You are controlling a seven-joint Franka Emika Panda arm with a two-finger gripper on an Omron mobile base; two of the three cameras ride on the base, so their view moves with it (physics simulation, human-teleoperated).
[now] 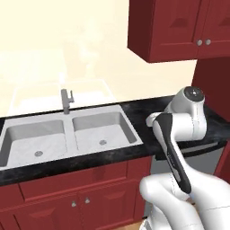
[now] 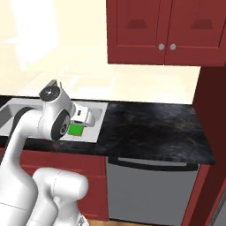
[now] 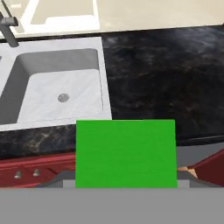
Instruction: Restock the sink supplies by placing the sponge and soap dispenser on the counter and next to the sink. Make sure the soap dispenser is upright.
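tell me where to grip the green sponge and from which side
Grip the sponge across its two straight side edges, coming in from one end. It is a flat rectangular block with parallel sides, so the jaws can close squarely. The gripper seems to hold it this way.

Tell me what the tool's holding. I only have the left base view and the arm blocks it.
Observer: A flat green sponge, clamped in the tool.
Operator: Where relative to the sink?
Observer: The right base view puts it at the right rim of the sink, beside the black counter.
Operator: Touching down?
Observer: Cannot tell. The hand view looks past the sponge at the right basin and the counter's front edge.
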